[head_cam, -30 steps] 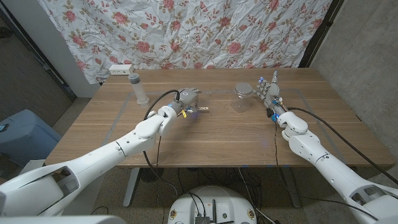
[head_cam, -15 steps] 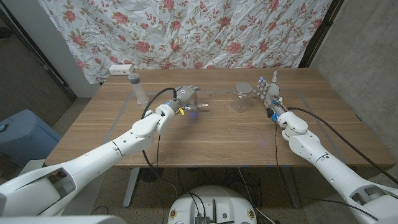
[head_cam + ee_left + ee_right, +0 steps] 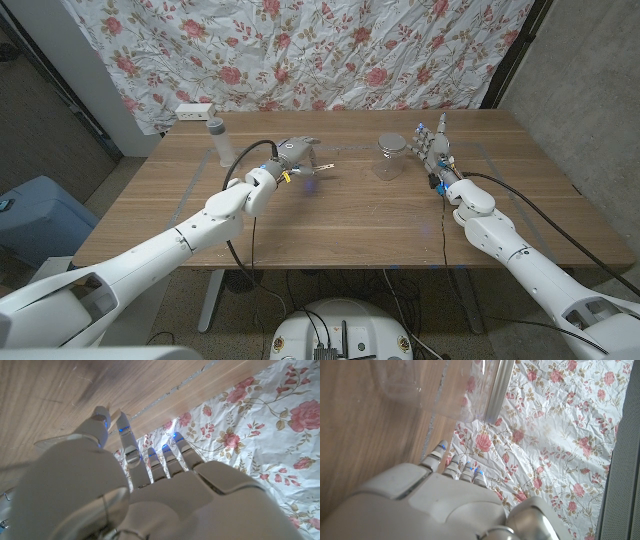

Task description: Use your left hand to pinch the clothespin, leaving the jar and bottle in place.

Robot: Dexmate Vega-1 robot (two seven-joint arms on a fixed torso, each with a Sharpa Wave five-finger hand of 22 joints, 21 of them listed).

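The small clothespin (image 3: 323, 167) sticks out from the fingertips of my left hand (image 3: 293, 155), pinched and held just above the table, with its shadow on the wood below. The left wrist view shows the back of that hand (image 3: 150, 490), which hides all but the tip of the pin. The clear glass jar (image 3: 388, 158) stands right of centre. The clear bottle (image 3: 222, 140) with a grey cap stands upright at the back left. My right hand (image 3: 435, 150) stands on its edge just right of the jar, fingers straight, holding nothing. The jar (image 3: 435, 390) looms close ahead of that hand (image 3: 435, 505).
A white power strip (image 3: 195, 112) lies at the table's (image 3: 330, 230) back left corner. A flowered cloth (image 3: 330, 50) hangs behind the table. A blue bin (image 3: 30, 215) stands on the floor to the left.
My left hand kept its fingers closed on the clothespin and lifted it slightly higher above the table. The jar, bottle and right hand stayed put.
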